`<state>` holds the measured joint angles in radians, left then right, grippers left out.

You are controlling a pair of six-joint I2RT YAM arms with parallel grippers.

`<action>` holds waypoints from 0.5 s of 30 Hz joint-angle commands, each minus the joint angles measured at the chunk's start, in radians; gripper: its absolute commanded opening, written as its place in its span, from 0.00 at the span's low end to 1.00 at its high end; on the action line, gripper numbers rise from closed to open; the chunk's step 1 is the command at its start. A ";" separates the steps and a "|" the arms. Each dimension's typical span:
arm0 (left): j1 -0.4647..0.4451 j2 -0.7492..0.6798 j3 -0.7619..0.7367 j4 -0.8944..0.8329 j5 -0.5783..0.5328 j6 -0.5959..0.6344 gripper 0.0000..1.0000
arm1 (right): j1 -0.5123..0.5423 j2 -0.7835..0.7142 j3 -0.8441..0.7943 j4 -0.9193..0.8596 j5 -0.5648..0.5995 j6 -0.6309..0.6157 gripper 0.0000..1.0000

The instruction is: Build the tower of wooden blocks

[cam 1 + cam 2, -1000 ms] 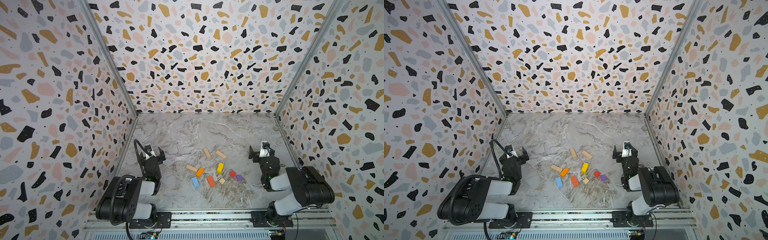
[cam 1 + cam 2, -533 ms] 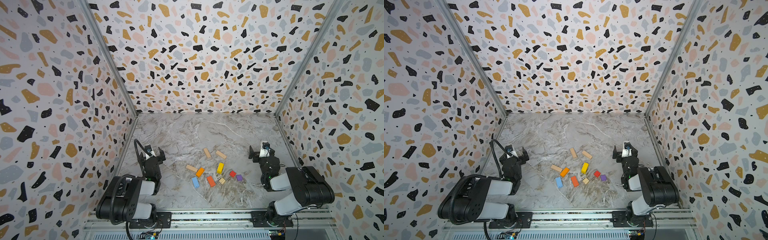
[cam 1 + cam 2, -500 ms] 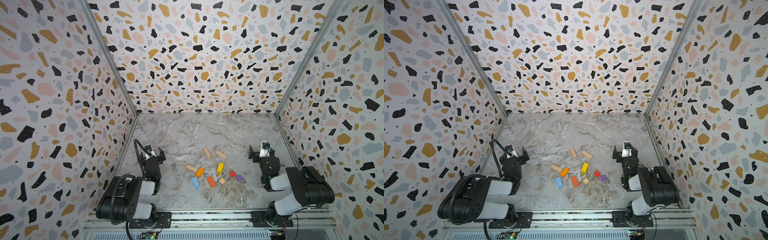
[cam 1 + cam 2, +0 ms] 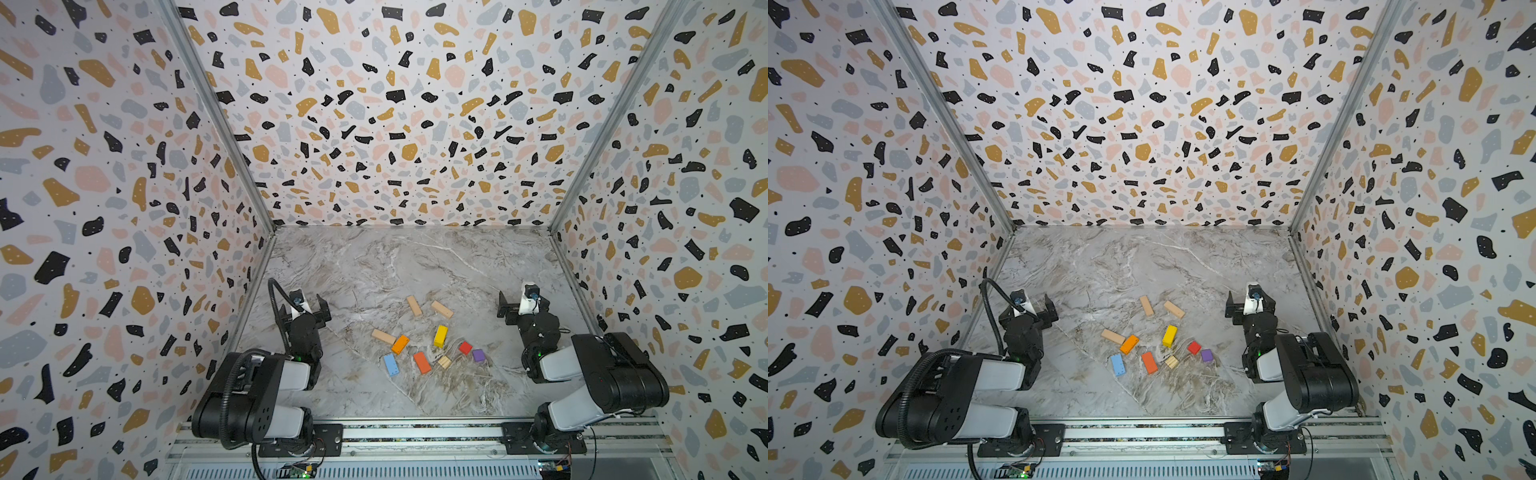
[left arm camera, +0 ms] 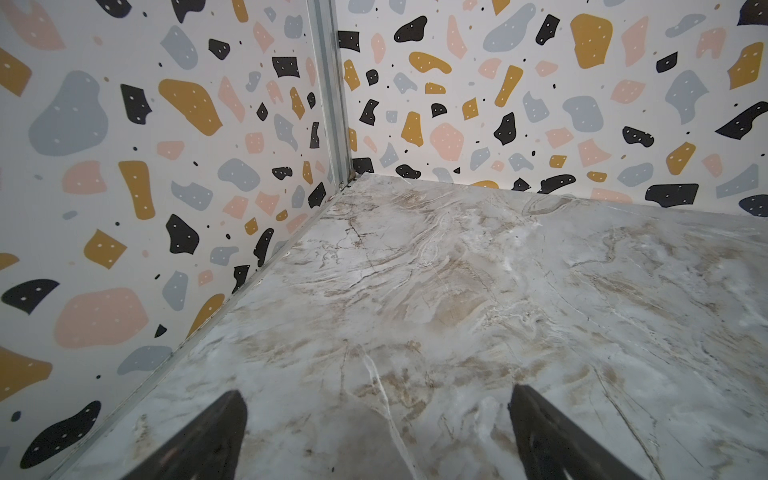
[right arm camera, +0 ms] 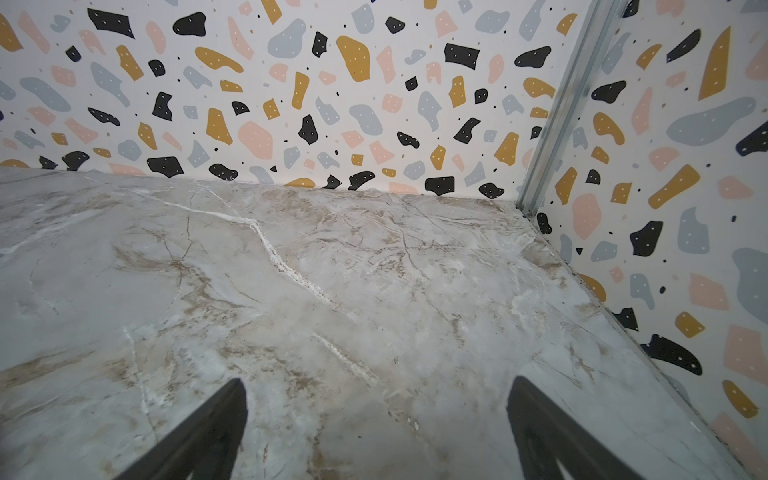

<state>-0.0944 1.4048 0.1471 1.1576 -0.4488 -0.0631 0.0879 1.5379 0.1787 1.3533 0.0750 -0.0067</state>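
Gaping wide, empty: my left gripper (image 5: 376, 390) and right gripper (image 6: 376, 379), beside opposite walls (image 4: 124, 208).
Between them wood blocks (image 4: 440, 336) lie scattered, perhaps two touching; bare table (image 4: 374, 266) beyond.

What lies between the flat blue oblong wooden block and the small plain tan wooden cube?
A red-orange oblong wooden block lies flat between the blue block and the tan cube; both top views show it, the wrist views do not.
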 commanded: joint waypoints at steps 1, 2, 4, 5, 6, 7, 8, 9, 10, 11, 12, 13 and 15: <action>0.002 0.001 0.019 0.060 0.004 0.012 1.00 | -0.001 -0.020 0.004 0.000 0.003 -0.005 0.99; 0.002 0.000 0.016 0.062 0.005 0.013 1.00 | -0.002 -0.022 0.004 0.001 0.002 -0.005 0.99; 0.001 -0.010 0.024 0.053 -0.012 0.009 1.00 | 0.003 -0.039 -0.005 0.009 0.005 -0.010 0.99; 0.002 -0.023 0.039 0.018 -0.023 0.000 1.00 | 0.006 -0.062 -0.009 -0.002 0.006 -0.011 0.99; 0.002 -0.050 0.069 -0.053 -0.041 -0.005 1.00 | 0.014 -0.098 -0.008 -0.034 0.010 -0.020 0.99; 0.002 -0.073 0.103 -0.135 -0.049 -0.009 1.00 | 0.025 -0.131 -0.001 -0.091 0.019 -0.028 0.99; 0.002 -0.096 0.137 -0.221 -0.058 -0.012 1.00 | 0.037 -0.169 0.020 -0.170 0.040 -0.030 0.99; 0.002 -0.112 0.172 -0.286 -0.062 -0.015 1.00 | 0.045 -0.207 0.048 -0.260 0.052 -0.023 0.99; 0.002 -0.124 0.200 -0.339 -0.065 -0.016 1.00 | 0.048 -0.234 0.071 -0.331 0.059 -0.008 0.99; 0.002 -0.138 0.236 -0.407 -0.068 -0.021 1.00 | 0.056 -0.252 0.100 -0.403 0.075 0.012 0.99; 0.002 -0.150 0.278 -0.486 -0.074 -0.029 1.00 | 0.065 -0.268 0.134 -0.482 0.100 0.036 0.99; 0.002 -0.157 0.313 -0.552 -0.094 -0.050 1.00 | 0.077 -0.278 0.168 -0.560 0.121 0.061 0.99; 0.002 -0.177 0.389 -0.693 -0.112 -0.094 1.00 | 0.114 -0.289 0.250 -0.731 0.185 0.097 0.99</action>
<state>-0.0944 1.2568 0.4583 0.7116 -0.5129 -0.1001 0.1654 1.2743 0.3351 0.9154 0.1627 0.0250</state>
